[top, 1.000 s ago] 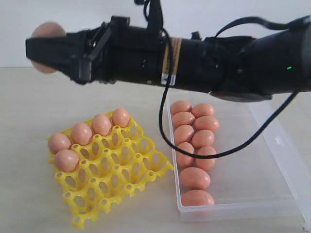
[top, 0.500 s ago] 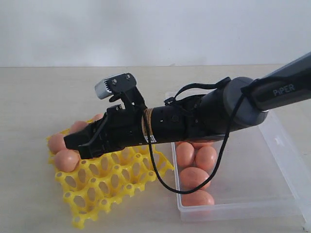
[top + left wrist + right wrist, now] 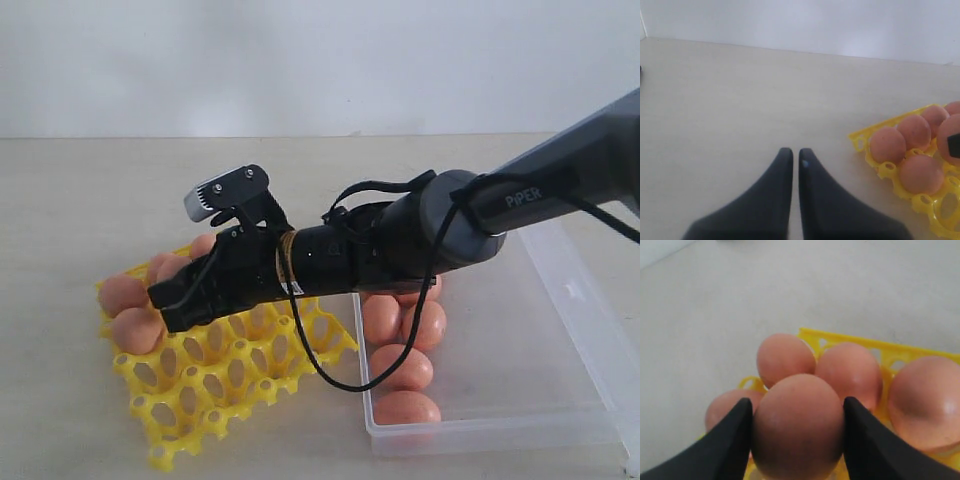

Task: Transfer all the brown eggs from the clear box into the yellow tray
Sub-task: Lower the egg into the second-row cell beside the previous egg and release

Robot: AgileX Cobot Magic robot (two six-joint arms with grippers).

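My right gripper (image 3: 797,436) is shut on a brown egg (image 3: 799,425), one black finger on each side of it. It hovers low over the left corner of the yellow tray (image 3: 240,375), where my right gripper (image 3: 168,303) reaches across from the right. Several brown eggs (image 3: 785,357) sit in the tray's cells just beyond the held one. More brown eggs (image 3: 400,366) lie along the left side of the clear box (image 3: 560,405). My left gripper (image 3: 791,156) is shut and empty above bare table, with the yellow tray (image 3: 860,137) off to one side.
The black right arm (image 3: 400,245) and its looping cable (image 3: 330,375) stretch over the tray's far rows and the box's left wall. A light wooden tabletop (image 3: 80,200) surrounds both containers, with a white wall behind.
The right arm came down from high above the table with the egg to just over the tray's left corner, then shifted slightly back. The egg stays gripped.
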